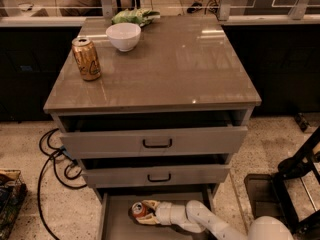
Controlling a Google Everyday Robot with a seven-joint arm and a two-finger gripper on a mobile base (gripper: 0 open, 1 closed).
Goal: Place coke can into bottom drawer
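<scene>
The coke can lies tilted inside the open bottom drawer, its silver top facing the camera. My gripper reaches in from the right at the end of the white arm and is shut on the can, just above the drawer floor near its back left part. The can's red body is partly hidden by the fingers.
A gold-brown can, a white bowl and a green bag stand on the cabinet top. The two upper drawers are slightly open, overhanging the bottom one. Black cables lie on the floor at left; a black stand at right.
</scene>
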